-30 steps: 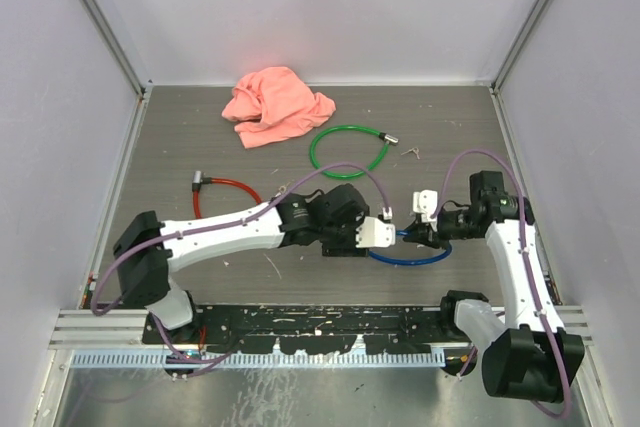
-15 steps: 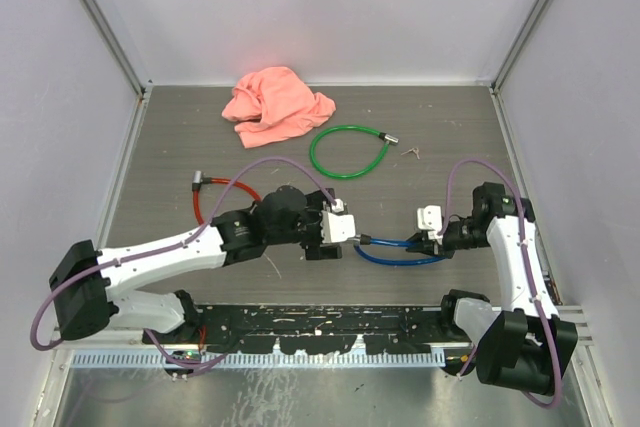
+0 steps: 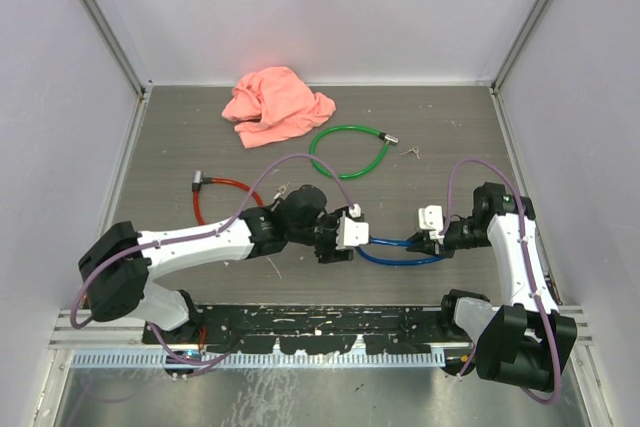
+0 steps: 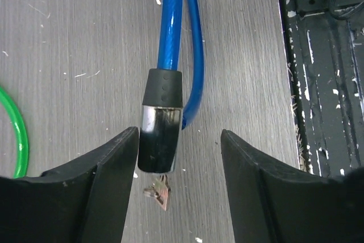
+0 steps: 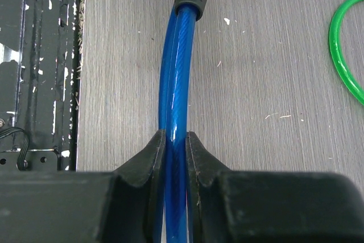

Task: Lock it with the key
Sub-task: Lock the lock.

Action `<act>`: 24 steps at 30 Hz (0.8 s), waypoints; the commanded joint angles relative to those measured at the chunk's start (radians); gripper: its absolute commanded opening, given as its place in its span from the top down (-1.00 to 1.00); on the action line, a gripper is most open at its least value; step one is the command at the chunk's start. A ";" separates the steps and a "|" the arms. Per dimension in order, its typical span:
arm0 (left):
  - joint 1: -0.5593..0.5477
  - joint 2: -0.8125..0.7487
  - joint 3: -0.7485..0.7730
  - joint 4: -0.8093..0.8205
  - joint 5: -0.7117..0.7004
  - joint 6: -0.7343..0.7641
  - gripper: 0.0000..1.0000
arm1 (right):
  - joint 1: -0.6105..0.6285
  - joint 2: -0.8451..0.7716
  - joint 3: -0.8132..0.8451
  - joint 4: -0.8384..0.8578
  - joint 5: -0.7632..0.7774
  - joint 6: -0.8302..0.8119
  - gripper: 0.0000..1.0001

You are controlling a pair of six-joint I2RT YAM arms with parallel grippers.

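The blue cable lock (image 3: 400, 257) is held up above the table between my two grippers. In the left wrist view its chrome lock barrel (image 4: 161, 140) with a black collar points at me, and a small key (image 4: 159, 189) sticks out of its end. My left gripper (image 4: 179, 135) is open around the barrel: the left finger is close against it and the right finger stands well apart. My right gripper (image 5: 176, 138) is shut on the blue cable (image 5: 176, 83), gripping one strand, with the other passing beneath. The right gripper (image 3: 432, 237) faces the left gripper (image 3: 352, 232).
A green cable lock (image 3: 348, 152) lies behind the blue one, with a red cable lock (image 3: 225, 192) to the left. A pink cloth (image 3: 275, 105) is bunched at the back. The black base rail (image 3: 320, 322) runs along the near edge.
My left gripper let go, drew back to the left with its jaws wide, then returned to the barrel end, jaws narrower. The right gripper has kept its hold on the cable.
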 commanded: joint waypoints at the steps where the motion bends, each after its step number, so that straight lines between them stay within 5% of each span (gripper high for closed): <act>1: 0.000 0.048 0.078 0.065 0.036 -0.029 -0.12 | -0.009 0.006 0.027 -0.013 0.032 -0.030 0.98; 3: 0.000 0.073 0.103 0.037 0.029 -0.030 0.09 | -0.008 0.003 0.026 -0.013 0.035 -0.029 0.98; 5: -0.001 0.089 0.128 -0.007 0.007 -0.033 0.51 | -0.010 -0.002 0.025 -0.009 0.038 -0.029 0.98; 9: 0.000 0.080 0.166 -0.090 -0.039 -0.010 0.93 | -0.009 -0.027 0.012 0.023 0.002 -0.029 0.98; 18: -0.002 0.063 0.350 -0.431 -0.194 0.101 1.00 | 0.018 0.018 0.012 0.130 -0.137 -0.025 0.95; 24: -0.025 0.128 0.418 -0.507 -0.233 0.095 1.00 | 0.100 0.049 -0.022 0.194 -0.132 0.024 0.83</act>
